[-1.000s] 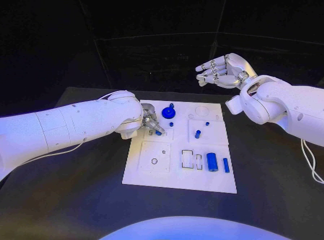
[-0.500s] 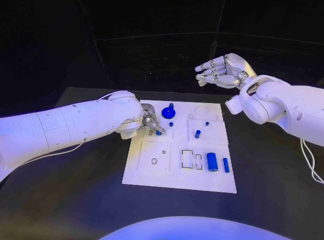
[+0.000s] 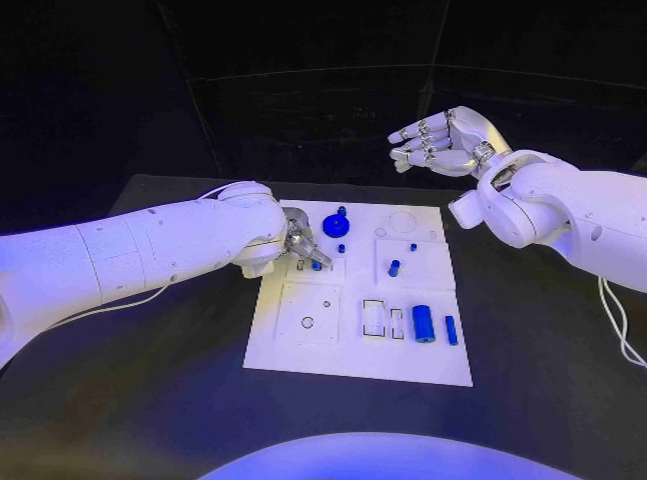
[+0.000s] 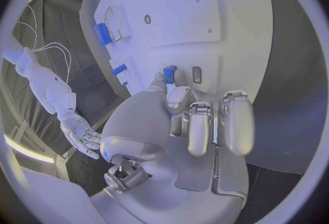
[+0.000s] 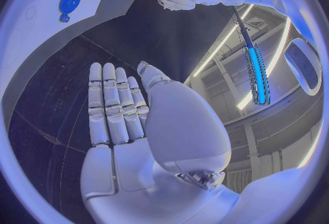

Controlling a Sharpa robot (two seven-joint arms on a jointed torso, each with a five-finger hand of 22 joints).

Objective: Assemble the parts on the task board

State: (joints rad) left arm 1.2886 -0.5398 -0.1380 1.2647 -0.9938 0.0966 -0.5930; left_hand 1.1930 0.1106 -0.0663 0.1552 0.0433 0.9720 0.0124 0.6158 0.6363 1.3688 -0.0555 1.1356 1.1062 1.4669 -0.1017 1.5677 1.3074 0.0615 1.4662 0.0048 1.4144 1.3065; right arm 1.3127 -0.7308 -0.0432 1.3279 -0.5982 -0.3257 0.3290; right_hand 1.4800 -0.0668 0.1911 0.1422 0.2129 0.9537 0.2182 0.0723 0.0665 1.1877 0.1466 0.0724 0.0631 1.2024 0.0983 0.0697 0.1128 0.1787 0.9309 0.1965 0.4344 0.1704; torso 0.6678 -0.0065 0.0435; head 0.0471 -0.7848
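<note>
Task board: the white plate [image 3: 355, 350] lies flat in the middle of my black bench [image 3: 150, 400], its long side running away from me; shallow outlined recesses and small round holes mark its face.

Left hand: my left hand [image 3: 300, 243] is down on the board's far left part. In the left wrist view a fingertip and the thumb [image 4: 179, 98] meet on a small blue peg [image 4: 169, 74], so I am pinching it; the other fingers [image 4: 236, 119] are curled in towards the palm beside it over the board.

Blue peg: short, rounded, deep blue, right next to a small rectangular slot [image 4: 197, 74]. I cannot tell whether its lower end sits in a hole.

Right hand: my right hand [image 3: 441, 140] is raised above the bench's far edge, well apart from the board, palm out, fingers loosely spread and slightly curled, with nothing in it.

Blue disc: a round blue part [image 3: 336, 226] with a small knob at its far side sits near the board's far edge, just beside my left hand.

Blue pin: a short upright piece [image 3: 394, 268] stands right of centre.

Blue cylinders: a thicker one [image 3: 424, 324] and a thinner one [image 3: 452, 330] lie side by side at the board's near right, next to two empty rectangular outlines [image 3: 374, 317].
</note>
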